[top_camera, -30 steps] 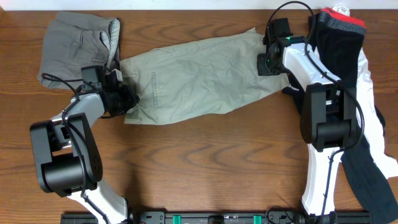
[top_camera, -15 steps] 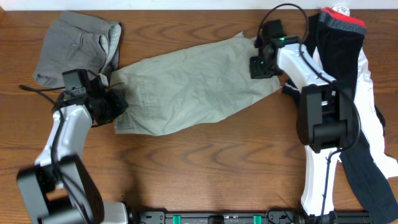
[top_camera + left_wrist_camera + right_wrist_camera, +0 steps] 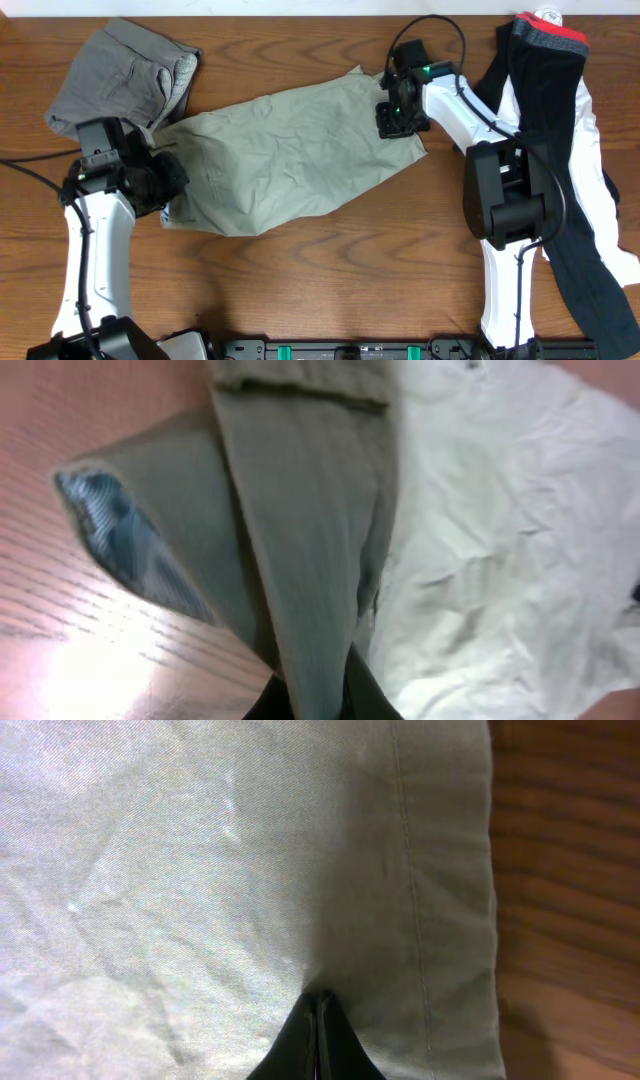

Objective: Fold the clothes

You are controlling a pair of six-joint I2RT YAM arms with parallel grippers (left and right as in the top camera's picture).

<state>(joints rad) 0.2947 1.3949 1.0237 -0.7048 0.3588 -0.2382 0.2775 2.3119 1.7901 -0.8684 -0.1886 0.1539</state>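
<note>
Wood-grain table [image 3: 330,290] spreads brown before you. Your left hand [image 3: 165,185] is clamped on one end of the khaki shorts [image 3: 290,160], which lie crumpled across the middle. Your right hand [image 3: 393,121] is pinched tight on their other end. Beyond, grey shorts [image 3: 120,80] sit far left, and black-white sportswear [image 3: 560,120] lies along the right.

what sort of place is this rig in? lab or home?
Most likely a robot lab bench, not a home: a left arm and right arm on a black rail at a wooden table, with khaki shorts, grey shorts and sportswear laid out.
</note>
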